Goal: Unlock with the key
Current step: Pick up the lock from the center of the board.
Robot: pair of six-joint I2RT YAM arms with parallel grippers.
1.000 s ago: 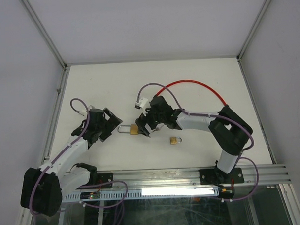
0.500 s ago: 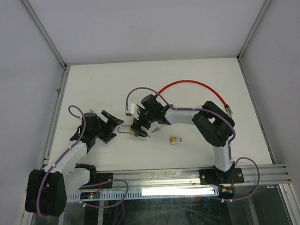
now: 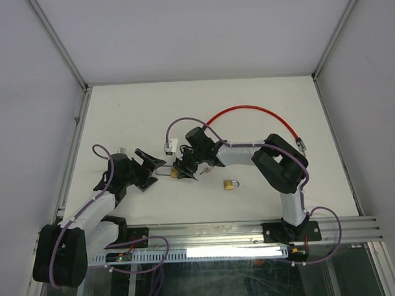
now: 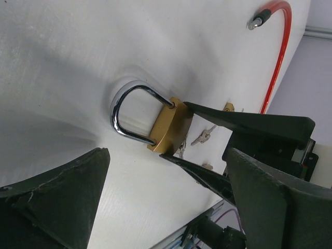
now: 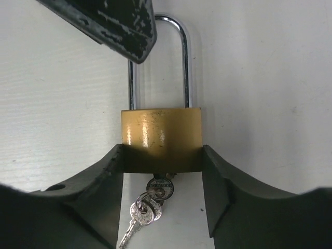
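When you look down from above, count two brass padlocks on the matte white table [image 3: 260, 94]. The large padlock [image 3: 176, 173] lies mid-table and the small padlock [image 3: 232, 184] well to its right. One glossy red cable [image 3: 251, 110] arcs behind.

Left wrist: your left gripper [image 4: 168, 150] is spread wide, and the curved chrome shackle [image 4: 124, 111] points toward it.

Right wrist: your right gripper [image 5: 162, 166] is clamped on the large padlock's body. Two silver keys [image 5: 148, 207] on a ring hang at its base.
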